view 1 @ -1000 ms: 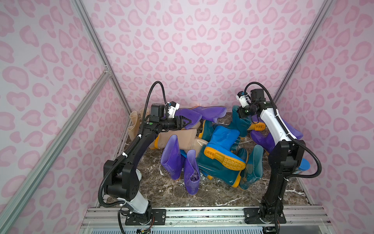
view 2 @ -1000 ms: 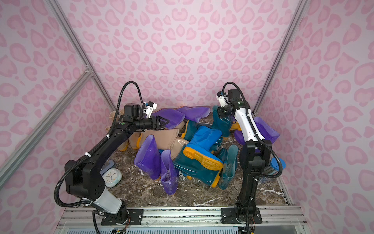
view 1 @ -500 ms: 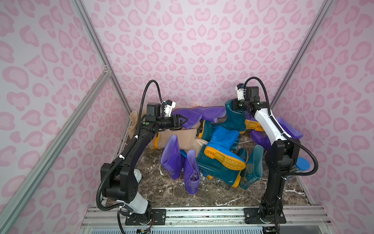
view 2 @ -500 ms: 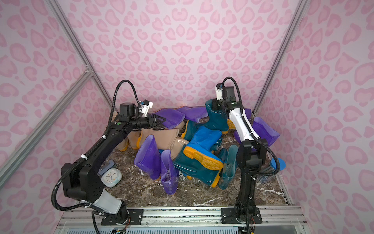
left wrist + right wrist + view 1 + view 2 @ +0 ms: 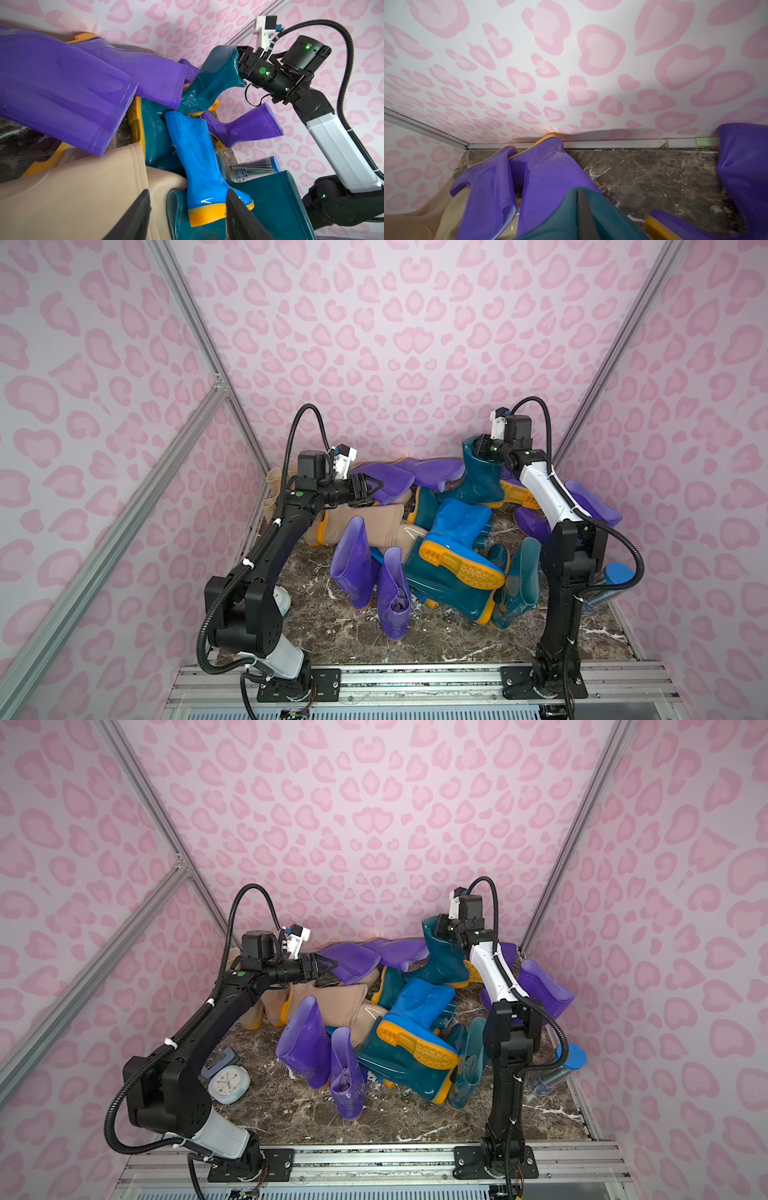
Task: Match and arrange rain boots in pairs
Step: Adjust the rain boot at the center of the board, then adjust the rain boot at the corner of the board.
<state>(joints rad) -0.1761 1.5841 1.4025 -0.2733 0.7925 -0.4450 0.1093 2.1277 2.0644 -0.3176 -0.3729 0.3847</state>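
Note:
Several rain boots lie piled on the marble floor (image 5: 469,639). My right gripper (image 5: 482,446) (image 5: 442,928) (image 5: 241,60) is shut on the top rim of a dark teal boot (image 5: 478,481) (image 5: 442,965) (image 5: 214,79) (image 5: 560,220), which hangs sole down at the back right. My left gripper (image 5: 368,489) (image 5: 322,967) (image 5: 187,195) is open and holds nothing, just beside the mouth of a purple boot (image 5: 390,485) (image 5: 62,87) lying at the back. A bright blue boot (image 5: 453,526) (image 5: 193,149) rests on another teal boot (image 5: 449,585) in the middle. Beige boots (image 5: 374,522) lie under the left arm.
Two purple boots (image 5: 353,564) stand near the front of the pile. A pale alarm clock (image 5: 229,1083) lies by the left arm's base. A clear cylinder with a blue lid (image 5: 557,1069) lies at the right wall. The pink walls close in on three sides.
My right gripper has moved up and to the left with the teal boot, which now hangs upright. My left gripper has hardly moved.

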